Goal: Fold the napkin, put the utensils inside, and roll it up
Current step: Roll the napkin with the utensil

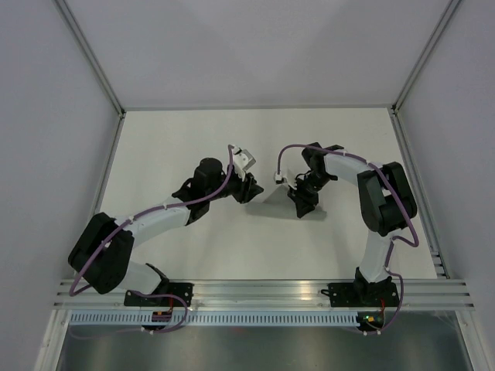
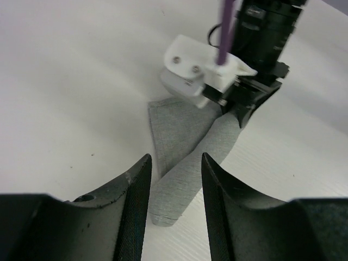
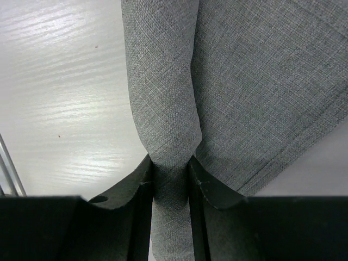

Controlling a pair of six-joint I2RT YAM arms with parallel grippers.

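Observation:
The grey napkin (image 1: 274, 192) lies at the table's middle between both grippers, rolled into a narrow roll (image 2: 187, 174) with a flat flap (image 2: 176, 128) still spread beside it. My right gripper (image 3: 169, 160) is shut on one end of the roll (image 3: 163, 98); it also shows in the top view (image 1: 300, 205) and in the left wrist view (image 2: 247, 106). My left gripper (image 2: 175, 157) is open well above the roll's other end, not touching it; it also shows in the top view (image 1: 249, 188). No utensils are in view.
The white table (image 1: 348, 139) is walled by grey panels on the left, back and right. An aluminium rail (image 1: 263, 292) with both arm bases runs along the near edge.

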